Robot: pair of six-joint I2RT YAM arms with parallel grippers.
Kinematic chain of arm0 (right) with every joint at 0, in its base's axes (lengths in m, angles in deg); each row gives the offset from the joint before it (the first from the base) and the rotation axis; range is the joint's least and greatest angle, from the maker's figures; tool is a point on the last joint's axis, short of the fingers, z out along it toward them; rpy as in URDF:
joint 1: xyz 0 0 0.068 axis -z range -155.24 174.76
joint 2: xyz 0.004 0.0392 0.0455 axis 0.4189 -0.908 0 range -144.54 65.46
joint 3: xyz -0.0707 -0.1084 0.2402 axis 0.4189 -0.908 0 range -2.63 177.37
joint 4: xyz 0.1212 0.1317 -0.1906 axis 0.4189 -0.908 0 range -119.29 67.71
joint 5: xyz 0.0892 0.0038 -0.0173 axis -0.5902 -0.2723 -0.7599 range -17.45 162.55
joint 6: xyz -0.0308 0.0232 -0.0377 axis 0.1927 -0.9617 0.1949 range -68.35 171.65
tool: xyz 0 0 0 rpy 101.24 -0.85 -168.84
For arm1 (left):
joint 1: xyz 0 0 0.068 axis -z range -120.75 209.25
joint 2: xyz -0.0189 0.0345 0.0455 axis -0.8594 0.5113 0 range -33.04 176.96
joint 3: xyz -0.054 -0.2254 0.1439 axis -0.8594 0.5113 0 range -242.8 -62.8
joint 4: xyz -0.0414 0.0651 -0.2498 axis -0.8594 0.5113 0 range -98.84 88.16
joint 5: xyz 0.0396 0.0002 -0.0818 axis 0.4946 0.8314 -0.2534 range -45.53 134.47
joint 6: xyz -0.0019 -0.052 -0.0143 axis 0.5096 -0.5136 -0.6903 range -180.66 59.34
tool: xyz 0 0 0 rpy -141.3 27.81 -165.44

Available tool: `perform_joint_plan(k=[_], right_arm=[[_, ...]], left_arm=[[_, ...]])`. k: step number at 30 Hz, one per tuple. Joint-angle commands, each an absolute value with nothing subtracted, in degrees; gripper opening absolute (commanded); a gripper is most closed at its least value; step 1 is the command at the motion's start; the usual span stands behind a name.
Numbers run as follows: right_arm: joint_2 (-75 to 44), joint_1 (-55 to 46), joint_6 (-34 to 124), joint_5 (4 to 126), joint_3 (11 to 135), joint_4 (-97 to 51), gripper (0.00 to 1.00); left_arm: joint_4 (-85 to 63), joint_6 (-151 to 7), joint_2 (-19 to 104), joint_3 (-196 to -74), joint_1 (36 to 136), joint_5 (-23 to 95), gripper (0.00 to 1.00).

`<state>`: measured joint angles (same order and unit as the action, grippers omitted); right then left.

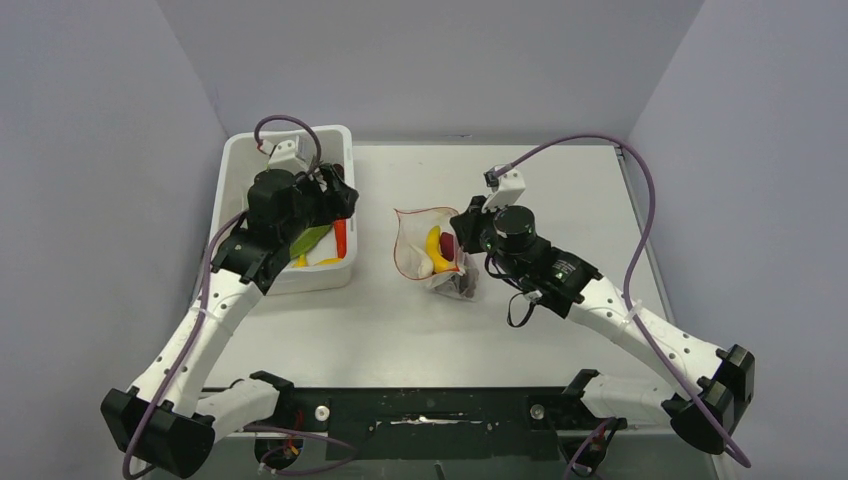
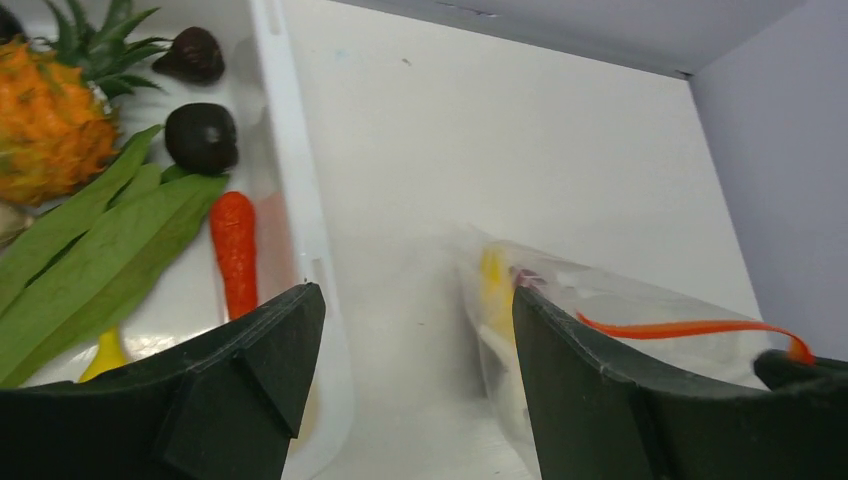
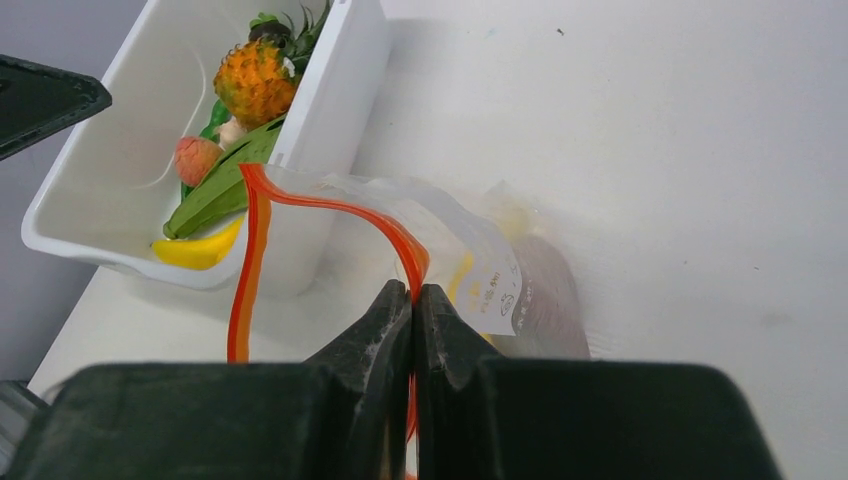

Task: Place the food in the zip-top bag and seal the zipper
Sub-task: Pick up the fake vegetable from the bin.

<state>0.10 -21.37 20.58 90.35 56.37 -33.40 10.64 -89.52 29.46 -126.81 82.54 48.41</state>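
The clear zip-top bag (image 1: 432,258) stands open mid-table with a yellow banana (image 1: 433,246) and dark purple grapes (image 1: 447,243) inside. My right gripper (image 3: 413,292) is shut on its red-orange zipper (image 3: 250,262) at the mouth's right edge and holds the mouth up. My left gripper (image 2: 415,335) is open and empty, hovering over the right rim of the white tub (image 2: 290,200), left of the bag (image 2: 620,300). The tub holds a pineapple (image 2: 50,130), a long green pod (image 2: 100,250), a carrot (image 2: 235,250), dark round fruits (image 2: 200,135) and a yellow piece (image 3: 195,250).
The white tub (image 1: 232,165) stands at the back left against the left wall. Grey walls close in the table on three sides. Purple cables (image 1: 640,200) loop above both arms. Bare table lies in front of the bag and the tub.
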Motion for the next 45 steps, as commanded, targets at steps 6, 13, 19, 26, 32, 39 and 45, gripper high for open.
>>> perform_joint_plan(k=[6,13,19,26,32,39,45], right_arm=[[4.64,-20.98,22.99,91.1,56.55,-29.82,0.0],[4.67,-20.85,23.66,90.67,56.98,-29.8,0.0],[3.94,-20.6,23.74,89.51,57.86,-29.59,0.0],[3.07,-20.18,24.4,90.24,59.24,-30.99,0.0],[1.87,-19.98,25.12,90.22,60.55,-31.33,0.0],[0.28,-20.08,25.02,90.12,61.63,-31.68,0.0],[-0.57,-20.1,25.1,89.87,62.52,-31.61,0.0]], left_arm=[[13.97,-85.41,33.97,-130.76,70.45,48.44,0.57],[12.0,-83.75,42.17,-134.39,62.8,46.04,0.56],[9.51,-81.39,52.38,-139.37,60.96,44.88,0.53],[5.87,-80.75,64.09,-145.06,61.01,41.84,0.51],[3.35,-81.46,73.14,-148.6,60.92,37.65,0.58],[4.29,-81.31,80.57,-154.24,61.45,35.12,0.63],[5.2,-80.65,84.45,-156.63,61.45,33.17,0.64]])
